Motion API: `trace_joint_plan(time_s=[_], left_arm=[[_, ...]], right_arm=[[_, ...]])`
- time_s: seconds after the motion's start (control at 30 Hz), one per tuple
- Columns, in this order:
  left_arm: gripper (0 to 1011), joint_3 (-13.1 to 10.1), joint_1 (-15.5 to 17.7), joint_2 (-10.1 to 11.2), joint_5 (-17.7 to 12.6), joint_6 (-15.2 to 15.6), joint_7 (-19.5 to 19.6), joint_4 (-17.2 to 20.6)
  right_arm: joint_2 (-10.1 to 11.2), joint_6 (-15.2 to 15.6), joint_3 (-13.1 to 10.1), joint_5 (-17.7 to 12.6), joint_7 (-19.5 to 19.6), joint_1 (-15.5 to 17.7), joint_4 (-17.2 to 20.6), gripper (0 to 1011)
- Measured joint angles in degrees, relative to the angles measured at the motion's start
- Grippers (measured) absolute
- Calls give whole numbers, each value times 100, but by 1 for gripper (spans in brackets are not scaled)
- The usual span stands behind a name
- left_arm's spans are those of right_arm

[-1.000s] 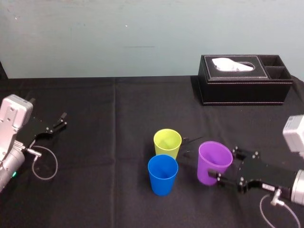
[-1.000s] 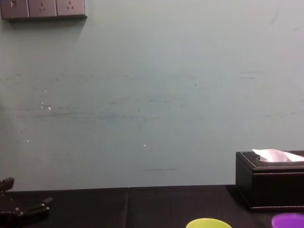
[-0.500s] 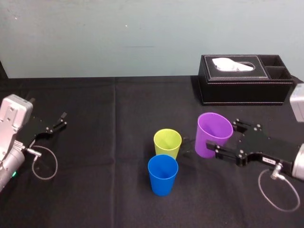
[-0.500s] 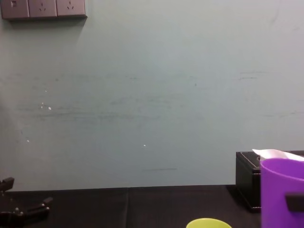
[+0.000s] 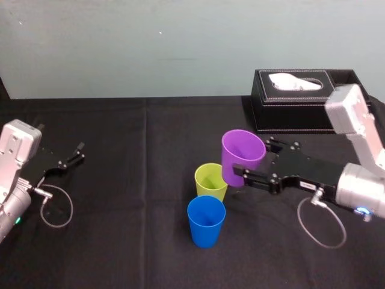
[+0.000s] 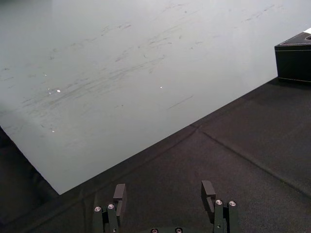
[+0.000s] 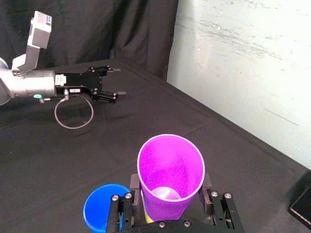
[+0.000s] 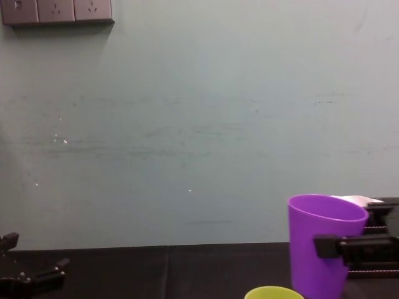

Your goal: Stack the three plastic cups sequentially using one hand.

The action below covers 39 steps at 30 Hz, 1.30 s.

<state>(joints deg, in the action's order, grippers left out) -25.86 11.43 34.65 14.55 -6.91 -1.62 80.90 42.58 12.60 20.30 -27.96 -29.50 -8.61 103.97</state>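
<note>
Black cloth (image 5: 132,180) covers the whole table, with a pale green wall (image 5: 150,42) behind and a row of sockets (image 8: 56,10) high up on it. The right gripper (image 5: 249,164) has its fingers clamped on the purple cup (image 5: 240,150), upright and clear of the cloth, hanging just over the right rim of the yellow-green cup (image 5: 211,180) mid-table. The blue cup (image 5: 206,221) stands just beside that one, nearer the front edge. A black tissue box (image 5: 310,102) sits at the far right corner. The left gripper (image 6: 165,194) rests by the left edge, fingers spread apart, holding nothing
</note>
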Motion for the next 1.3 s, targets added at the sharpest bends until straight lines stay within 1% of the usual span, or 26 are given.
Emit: trace_joint_plan(time_s=[0.13, 0.47, 0.8, 1.3], left_arm=[[1010, 0, 0, 0, 0, 0, 0, 0], [1010, 0, 0, 0, 0, 0, 0, 0], [1010, 0, 0, 0, 0, 0, 0, 0], [1010, 0, 0, 0, 0, 0, 0, 0]], right_arm=[[-151, 92, 187, 95, 11, -256, -155, 718], [-368, 191, 446, 259, 65, -557, -357, 718], [-500, 256, 572, 375, 97, -686, -504, 718], [-630, 249, 696, 532, 88, -748, -641, 718]])
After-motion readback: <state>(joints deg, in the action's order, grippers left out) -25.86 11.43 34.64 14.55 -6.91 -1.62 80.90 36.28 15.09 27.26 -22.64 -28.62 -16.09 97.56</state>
